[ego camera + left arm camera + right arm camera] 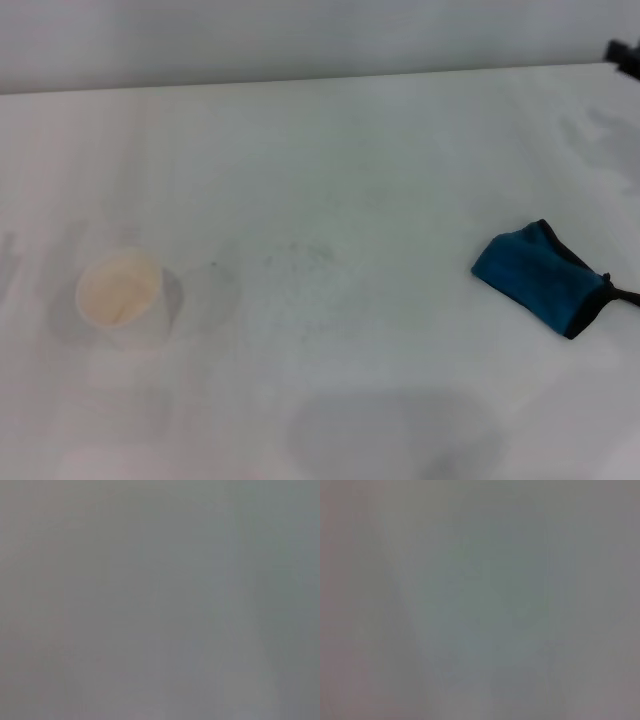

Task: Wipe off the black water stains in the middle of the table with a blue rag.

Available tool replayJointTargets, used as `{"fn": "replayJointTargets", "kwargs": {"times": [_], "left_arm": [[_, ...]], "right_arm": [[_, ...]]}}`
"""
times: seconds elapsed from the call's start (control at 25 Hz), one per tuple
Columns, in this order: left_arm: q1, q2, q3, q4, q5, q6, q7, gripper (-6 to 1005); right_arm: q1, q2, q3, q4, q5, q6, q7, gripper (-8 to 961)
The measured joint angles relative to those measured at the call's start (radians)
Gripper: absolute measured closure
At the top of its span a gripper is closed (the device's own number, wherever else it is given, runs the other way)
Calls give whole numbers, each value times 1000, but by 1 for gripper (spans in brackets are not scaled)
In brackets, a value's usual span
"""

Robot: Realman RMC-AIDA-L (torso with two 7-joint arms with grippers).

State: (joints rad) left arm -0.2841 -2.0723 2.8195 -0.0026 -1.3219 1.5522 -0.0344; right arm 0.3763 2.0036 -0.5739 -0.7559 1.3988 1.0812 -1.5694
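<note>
Head view: blue rag (545, 277) bunched mid-right, no claw of mine on it; table (400, 150) centre w/ only faint grey specks (300, 255). Claw states: can't tell.

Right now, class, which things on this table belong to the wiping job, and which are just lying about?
Belong to the job:
blue rag, lying on the right
faint dark stains, mid-table
white table

Just lying about:
paper cup, upright on the left
</note>
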Motion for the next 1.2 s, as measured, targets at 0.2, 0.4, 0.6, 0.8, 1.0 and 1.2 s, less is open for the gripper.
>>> {"fn": "replayJointTargets", "kwargs": {"times": [0.2,0.4,0.6,0.8,1.0,1.2], "left_arm": [[-5,1,0,-1,-27,-16,-19,138],[-5,3,0,-10,-80,-31,-70,138],[-4,0,0,-13,-86,-10,-83,138],[-14,-1,0,-9,-86,-15,-83,138],[-17,-2,0,-7,-86,-14,-84,138],[-16,-5,5,-2,-85,-7,-79,138]], "right_arm": [[-31,3,69,170,260,30,-298,404],[-34,4,79,413,564,146,-707,405],[-39,7,80,562,685,256,-971,405],[-37,10,81,663,758,301,-1156,405],[-51,10,83,679,770,305,-1196,403],[-63,8,107,676,771,300,-1198,399]]}}
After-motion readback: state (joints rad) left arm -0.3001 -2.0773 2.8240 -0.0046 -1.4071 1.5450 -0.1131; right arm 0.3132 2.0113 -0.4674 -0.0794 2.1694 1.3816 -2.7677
